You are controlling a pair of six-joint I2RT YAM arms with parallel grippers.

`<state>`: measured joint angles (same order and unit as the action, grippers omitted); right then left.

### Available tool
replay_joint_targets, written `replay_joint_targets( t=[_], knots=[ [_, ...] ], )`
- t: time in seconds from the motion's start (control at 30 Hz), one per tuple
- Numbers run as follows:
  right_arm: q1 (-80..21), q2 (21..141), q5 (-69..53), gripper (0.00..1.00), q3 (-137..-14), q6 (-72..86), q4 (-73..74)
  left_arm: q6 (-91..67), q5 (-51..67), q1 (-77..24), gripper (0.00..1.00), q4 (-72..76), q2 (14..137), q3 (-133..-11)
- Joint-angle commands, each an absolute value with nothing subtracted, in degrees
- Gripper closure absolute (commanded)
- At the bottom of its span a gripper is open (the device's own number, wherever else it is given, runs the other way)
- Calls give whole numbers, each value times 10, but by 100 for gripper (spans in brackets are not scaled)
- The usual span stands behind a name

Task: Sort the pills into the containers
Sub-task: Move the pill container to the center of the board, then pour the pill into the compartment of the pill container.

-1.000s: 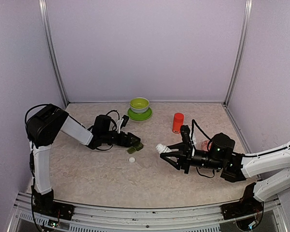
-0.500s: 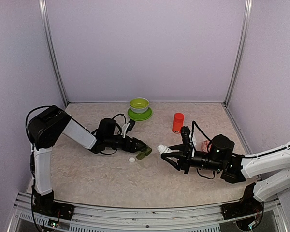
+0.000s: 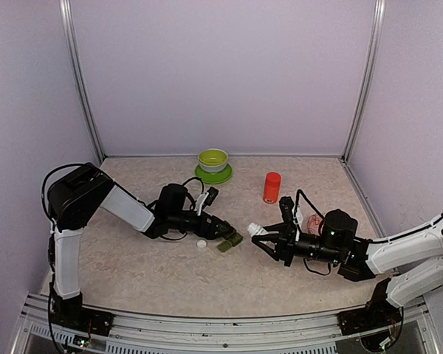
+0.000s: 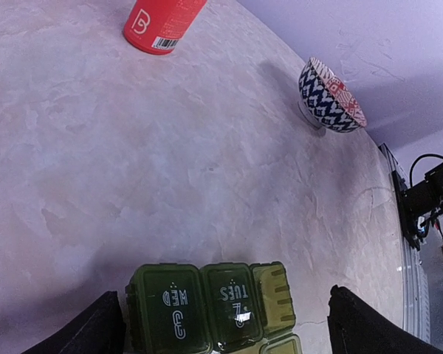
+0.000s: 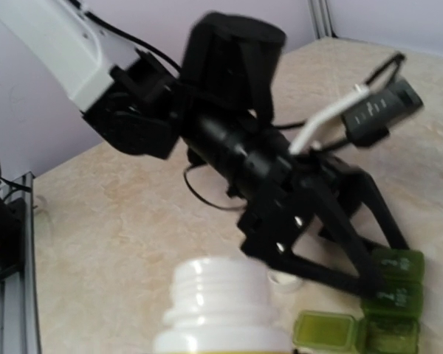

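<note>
The containers (image 4: 207,310), a dark green strip of three joined compartments marked WED and TUES, lie on the table between the fingers of my left gripper (image 4: 221,324). The jaws stand wide, with a gap on the strip's right side. One end compartment's lid stands open (image 5: 325,330). In the top view the containers (image 3: 230,241) sit at the left gripper's (image 3: 223,234) tip. My right gripper (image 3: 264,236) is shut on a white bottle (image 5: 221,302) with an uncapped threaded neck, which points at the strip. The pills are out of view.
A small white cap (image 3: 201,243) lies just left of the strip. A red bottle (image 3: 272,187) stands behind the centre. A lime-green bowl on a saucer (image 3: 213,161) is at the back. A red-and-white patterned bowl (image 4: 328,96) sits behind my right arm.
The left gripper has slid right and nearer, carrying the containers with it past the white cap. The right gripper with the white bottle has drawn back slightly to the right.
</note>
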<state>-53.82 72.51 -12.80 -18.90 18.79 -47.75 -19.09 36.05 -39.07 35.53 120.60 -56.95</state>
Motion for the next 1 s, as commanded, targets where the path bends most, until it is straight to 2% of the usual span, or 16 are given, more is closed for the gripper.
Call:
replay_joint_targets(
  t=[0.0, 0.07, 0.3, 0.67, 0.97],
  knots=[
    [-523, 741, -138, 80, -173, 196, -516, -226, 353, -383, 5, 395, 1202, -567],
    [-517, 746, -143, 80, -170, 197, -524, -242, 350, -376, 1, 416, 1186, -554],
    [-501, 764, -160, 81, -170, 195, -542, -260, 314, -371, 1, 419, 1100, -499],
    [-489, 792, -179, 81, -179, 198, -558, -226, 139, -432, 1, 369, 923, -381],
    [-487, 793, -182, 81, -192, 198, -543, -197, 69, -452, 1, 383, 837, -311]
  ],
)
